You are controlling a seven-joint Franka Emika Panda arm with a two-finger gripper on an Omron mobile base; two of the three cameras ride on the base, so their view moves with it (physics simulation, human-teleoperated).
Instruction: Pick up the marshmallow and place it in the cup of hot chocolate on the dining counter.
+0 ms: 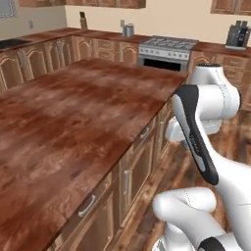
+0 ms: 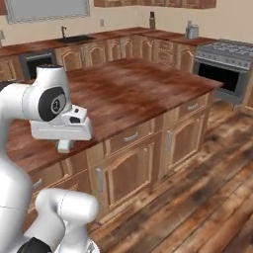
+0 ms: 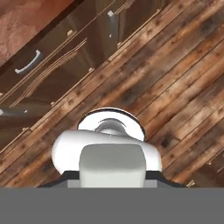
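One white arm is folding back on itself close to the base, and its gripper (image 2: 63, 146) is pointing down just off the near long edge of the dining counter (image 1: 73, 117), at about the height of the top. Its jaws are sitting drawn together; nothing can be seen between them. In the hand view, the camera is looking down on the dark plank floor (image 3: 175, 65), with the island's cabinet fronts (image 3: 65, 57) running across the upper left.

Just beyond the gripper, the counter's drawers (image 2: 131, 137) and doors are facing the robot's side. The reddish-brown wood-grain top is stretching away from the arm, glossy, its far end lying well apart from the gripper.

Farther off, a steel stove (image 1: 164, 49) is standing against the back wall, past the counter's far corner. A sink (image 2: 74, 37) is sitting in the rear worktop, and a small metal canister (image 2: 191, 31) is standing near the stove.
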